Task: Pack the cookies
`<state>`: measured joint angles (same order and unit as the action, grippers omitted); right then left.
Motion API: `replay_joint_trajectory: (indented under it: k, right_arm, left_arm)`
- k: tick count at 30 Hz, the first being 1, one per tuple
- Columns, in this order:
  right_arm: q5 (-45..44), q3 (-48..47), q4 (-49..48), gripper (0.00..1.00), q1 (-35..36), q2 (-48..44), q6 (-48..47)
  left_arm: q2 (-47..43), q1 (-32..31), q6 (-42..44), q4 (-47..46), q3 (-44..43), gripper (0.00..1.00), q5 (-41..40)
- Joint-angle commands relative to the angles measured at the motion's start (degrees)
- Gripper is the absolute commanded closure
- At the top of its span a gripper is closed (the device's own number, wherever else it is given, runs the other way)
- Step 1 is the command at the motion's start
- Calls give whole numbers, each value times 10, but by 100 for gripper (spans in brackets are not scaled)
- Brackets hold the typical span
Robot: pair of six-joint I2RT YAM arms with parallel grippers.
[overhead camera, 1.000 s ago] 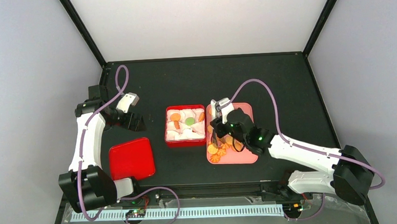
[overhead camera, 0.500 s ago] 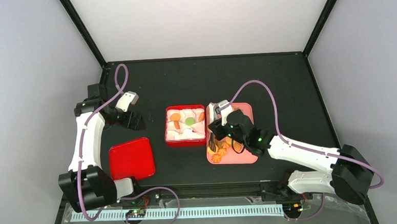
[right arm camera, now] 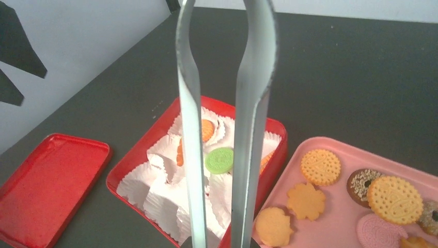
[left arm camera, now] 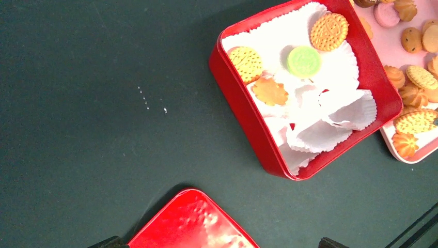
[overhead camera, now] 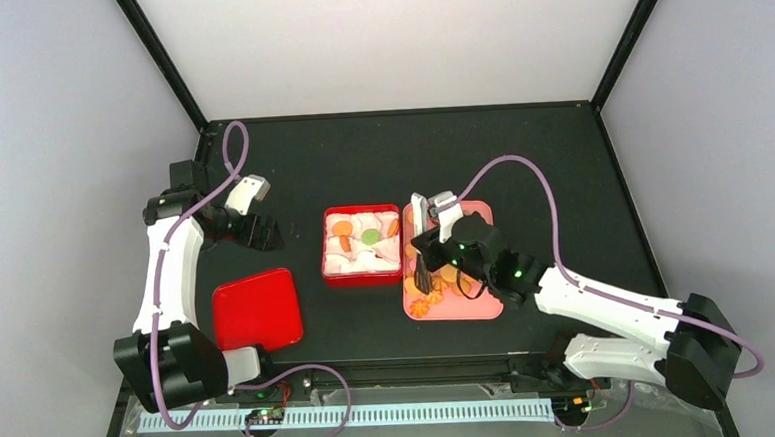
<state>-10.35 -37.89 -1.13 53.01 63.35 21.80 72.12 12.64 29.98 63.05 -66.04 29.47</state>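
The right arm [overhead camera: 598, 303] reaches leftward over the pink tray [overhead camera: 483, 310] of cookies [overhead camera: 420, 305]. The right fingers [overhead camera: 426, 244] clamp tongs [right arm camera: 249, 129] lying front-to-back, and the left fingers [left arm camera: 105, 242] gape open.

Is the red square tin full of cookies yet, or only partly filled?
Partly filled: the red square tin holds four cookies, while several white paper cups in it sit empty.

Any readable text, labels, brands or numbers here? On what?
None legible.
Embossed patterns on the green cookie and golden cookies: too blurred to read.
White strip below the table near edge: marks too small to read.
Red box, red lid, pink tray, tongs: no text.
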Motion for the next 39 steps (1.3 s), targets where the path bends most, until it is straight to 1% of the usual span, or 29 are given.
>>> replay_joint_trajectory:
  k: [1,6,9,15,19,22,26,30,34,36,37,39]
  right_arm:
    - [-17,-60,11,99,2,-28,-15]
    - [-26,-114,36,99,2,-46,-44]
    - [-23,-150,31,98,2,-27,-59]
    - [-1,-250,12,98,1,101,-87]
    - [16,-338,14,98,-5,219,-98]
    - [23,-392,26,98,-9,290,-104]
    - [29,-429,28,98,-17,351,-104]
    - [39,-441,24,98,-22,380,-97]
    - [58,-438,24,92,-23,391,-92]
    - [57,-435,25,88,-22,393,-91]
    - [57,-432,24,84,-22,393,-90]
    - [55,-430,24,74,-23,392,-90]
  left_arm:
    - [5,3,3,13,-23,1,13]
    - [4,3,6,15,-24,1,12]
    - [4,3,4,13,-21,1,13]
    - [0,3,0,12,-11,1,18]
    - [-8,3,3,7,-4,1,16]
    - [-8,3,1,8,-2,1,17]
    - [-7,3,1,6,1,1,15]
    - [-7,3,2,3,4,1,12]
    - [-3,3,2,1,3,1,8]
    - [-2,3,1,1,3,1,9]
    - [-1,3,0,0,3,1,10]
    - [0,3,-1,0,4,1,11]
